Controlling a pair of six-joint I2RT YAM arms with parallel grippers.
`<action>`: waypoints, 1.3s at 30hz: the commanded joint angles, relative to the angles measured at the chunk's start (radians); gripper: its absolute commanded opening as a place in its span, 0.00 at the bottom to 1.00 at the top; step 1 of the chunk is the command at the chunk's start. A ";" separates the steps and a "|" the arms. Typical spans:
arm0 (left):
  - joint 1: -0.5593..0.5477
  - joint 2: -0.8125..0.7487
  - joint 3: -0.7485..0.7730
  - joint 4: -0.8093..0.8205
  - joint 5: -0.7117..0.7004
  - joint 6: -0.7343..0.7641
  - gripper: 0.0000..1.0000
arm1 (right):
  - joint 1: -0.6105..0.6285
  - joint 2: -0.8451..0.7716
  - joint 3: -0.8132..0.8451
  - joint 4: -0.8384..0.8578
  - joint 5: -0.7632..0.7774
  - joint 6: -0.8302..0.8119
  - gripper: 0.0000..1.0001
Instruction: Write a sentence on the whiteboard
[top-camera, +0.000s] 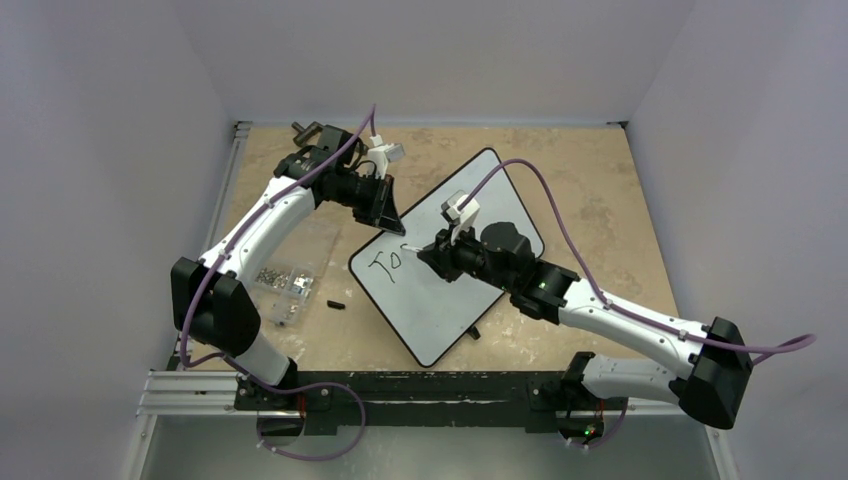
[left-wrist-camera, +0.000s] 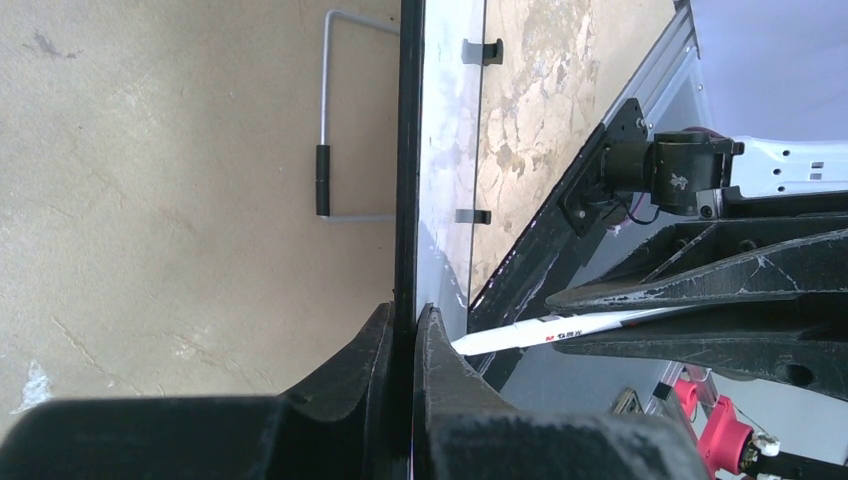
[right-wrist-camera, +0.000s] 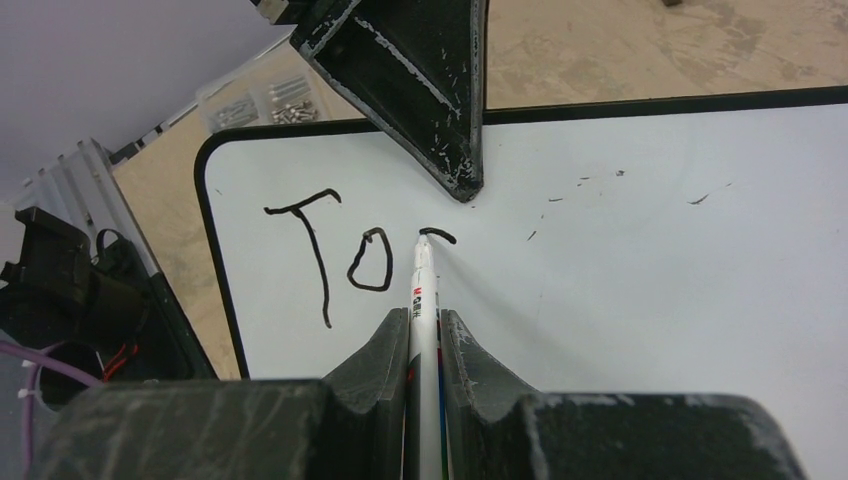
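Work surface: a table with a mottled tan top, scuffed and patchy; plain white walls enclose it at the far side and on both flanks; an aluminium rail runs along the near edge and carries both arm bases.

The whiteboard lies near the table centre, turned diagonally to the table edges; its thin black rim and a rounded corner show in the right wrist view. The left gripper is closed on the board's far-left rim, one finger on each face. The right gripper is clamped on a white marker; the marker tip touches the board surface.

The sentence consists of "To" plus a short curved stroke at the marker tip; it sits near the board's left corner; a few faint dark flecks mark the white surface to the right of the lettering.

A clear box of screws rests on the table left of the board, not touching it; a small black cylinder lies between the box and the board.
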 joint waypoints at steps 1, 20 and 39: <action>0.005 -0.043 0.012 0.022 -0.115 0.025 0.00 | -0.002 0.004 -0.002 0.013 -0.055 0.002 0.00; 0.005 -0.046 0.011 0.024 -0.117 0.024 0.00 | -0.003 -0.060 -0.077 -0.039 0.036 0.031 0.00; 0.003 -0.048 0.009 0.024 -0.114 0.024 0.00 | -0.017 0.053 0.083 -0.029 0.161 0.014 0.00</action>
